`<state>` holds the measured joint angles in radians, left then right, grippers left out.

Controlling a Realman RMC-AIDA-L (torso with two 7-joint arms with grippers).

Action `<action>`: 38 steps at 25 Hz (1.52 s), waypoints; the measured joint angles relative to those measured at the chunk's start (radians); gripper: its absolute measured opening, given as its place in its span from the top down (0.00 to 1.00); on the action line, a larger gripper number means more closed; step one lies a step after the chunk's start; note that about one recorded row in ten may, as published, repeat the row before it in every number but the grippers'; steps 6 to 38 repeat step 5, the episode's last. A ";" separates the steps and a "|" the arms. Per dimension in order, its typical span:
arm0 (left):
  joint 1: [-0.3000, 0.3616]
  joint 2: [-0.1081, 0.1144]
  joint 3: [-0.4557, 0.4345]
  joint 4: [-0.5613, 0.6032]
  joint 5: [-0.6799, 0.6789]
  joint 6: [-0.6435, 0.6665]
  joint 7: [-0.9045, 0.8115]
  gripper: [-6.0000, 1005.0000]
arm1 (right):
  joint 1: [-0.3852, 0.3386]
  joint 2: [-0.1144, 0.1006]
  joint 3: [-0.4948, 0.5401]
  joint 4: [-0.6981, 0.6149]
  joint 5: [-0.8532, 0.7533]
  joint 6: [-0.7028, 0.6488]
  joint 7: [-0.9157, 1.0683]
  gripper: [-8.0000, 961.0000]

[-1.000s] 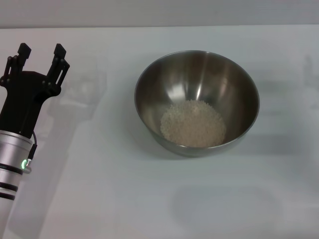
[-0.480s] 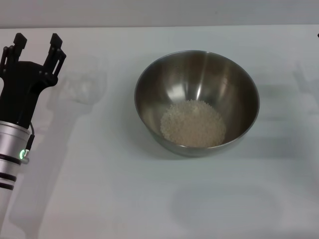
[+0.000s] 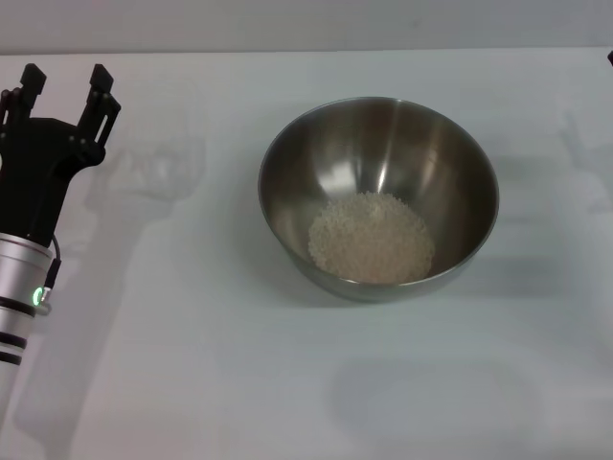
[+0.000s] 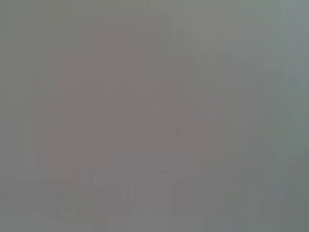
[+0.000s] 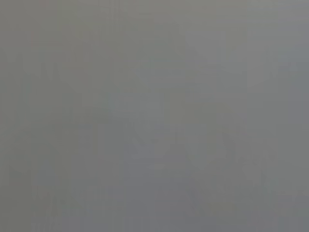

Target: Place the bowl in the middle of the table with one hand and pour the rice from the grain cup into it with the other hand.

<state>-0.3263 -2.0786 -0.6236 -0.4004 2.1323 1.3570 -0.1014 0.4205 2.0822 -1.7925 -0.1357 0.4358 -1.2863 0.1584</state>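
While the steel bowl [image 3: 377, 198] stands upright near the middle of the white table [image 3: 239, 383], its shiny curved wall reflects light and its rim forms a full unbroken circle. One pale, granular heap of rice [image 3: 371, 238] lies on the bowl floor, toward the near side. One bowl and one rice heap are present. One cup [image 3: 165, 161], frosted and nearly see-through, stands on the table to the bowl's left; its outline is faint and its handle cannot be made out. The left gripper [image 3: 63, 84] is at the table's left edge, beside the cup and not touching it, its two black fingers spread apart and holding nothing. Both wrist views show only featureless grey.
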 joint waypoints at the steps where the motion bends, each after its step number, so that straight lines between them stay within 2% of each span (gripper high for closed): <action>1: 0.001 0.000 -0.002 0.001 0.000 0.000 0.000 0.23 | 0.002 0.000 0.000 -0.001 0.000 0.000 -0.004 0.25; 38: -0.002 0.000 -0.004 0.012 0.000 -0.002 0.000 0.23 | 0.007 -0.003 0.001 -0.003 0.001 0.000 -0.006 0.25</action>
